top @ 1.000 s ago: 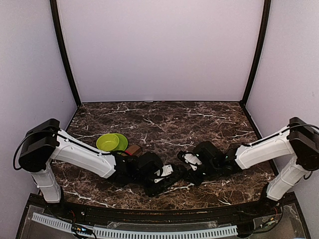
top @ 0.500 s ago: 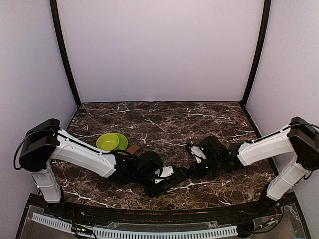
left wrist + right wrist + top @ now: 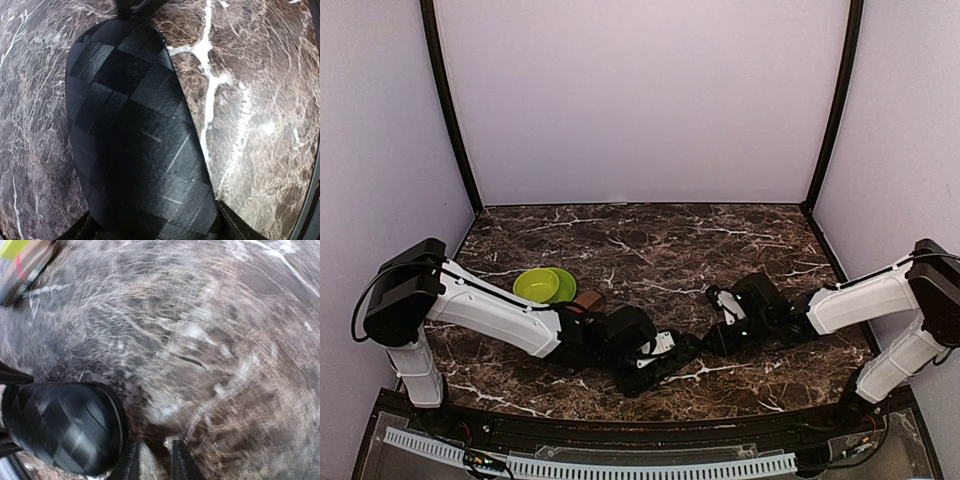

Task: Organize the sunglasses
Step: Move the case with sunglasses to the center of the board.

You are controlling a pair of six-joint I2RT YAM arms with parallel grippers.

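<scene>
No sunglasses show in any view; I judge they lie inside the black checked case [image 3: 135, 135], near-centre on the surface [image 3: 225, 340]. The left claw [image 3: 658, 352] grips its end. The right claw [image 3: 155, 462], just right, is slightly parted and empty. Wire frames are probably light and fragile, so hold the bridge.

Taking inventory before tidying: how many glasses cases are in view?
2. A black checked case sits in the left end effector; a brown case lies beside the green bowl. Others may be hidden from these views.
</scene>
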